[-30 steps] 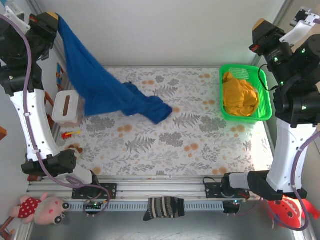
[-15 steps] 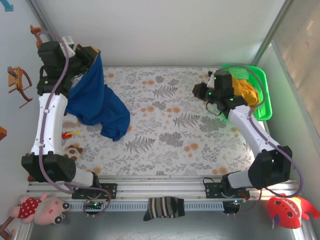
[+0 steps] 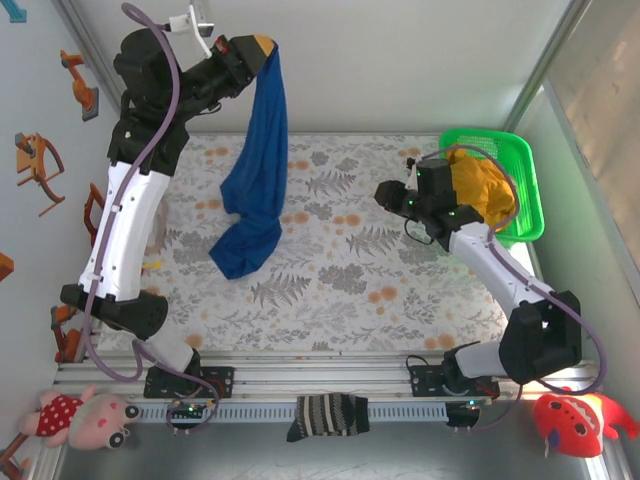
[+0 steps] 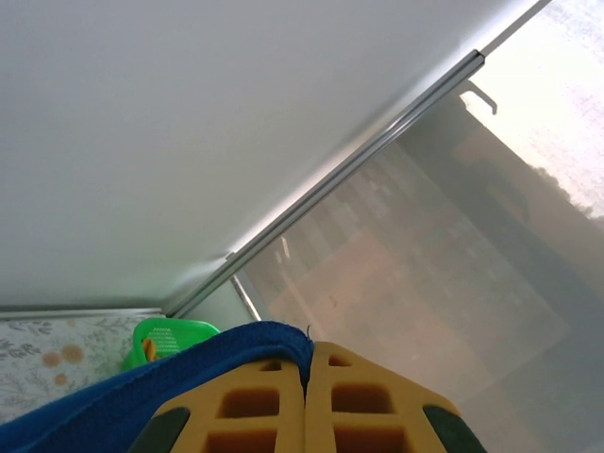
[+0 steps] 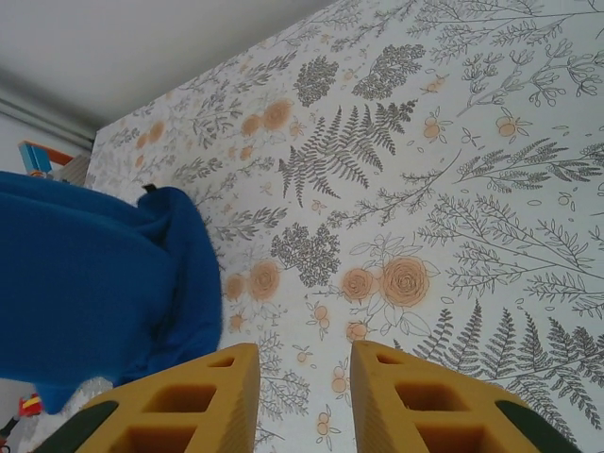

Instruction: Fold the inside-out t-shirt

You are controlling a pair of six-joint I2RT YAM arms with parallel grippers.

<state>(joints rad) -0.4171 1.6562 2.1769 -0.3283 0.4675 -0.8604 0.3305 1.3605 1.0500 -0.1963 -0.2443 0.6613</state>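
The inside-out t-shirt [image 3: 256, 170] is royal blue and hangs in a long drape from my left gripper [image 3: 262, 45], which is raised high over the table's back left. Its lower end is bunched on the floral table [image 3: 350, 280]. In the left wrist view the yellow fingers [image 4: 245, 406] of my left gripper [image 4: 306, 377] are pressed together on a fold of the t-shirt [image 4: 113, 411]. My right gripper [image 3: 385, 195] hovers low over the middle right of the table. In the right wrist view my right gripper [image 5: 304, 377] is open and empty, with the t-shirt [image 5: 94, 274] ahead to its left.
A green basket [image 3: 527, 190] holding a mustard-yellow garment [image 3: 480, 190] stands at the back right. A dark striped sock [image 3: 328, 415] lies on the front rail. Plush toys sit at the front left [image 3: 85, 418] and front right [image 3: 575, 420] corners.
My left arm has swung the t-shirt to the right, so it now hangs nearer the table's middle. My right arm has come down toward the centre and its jaws have parted.
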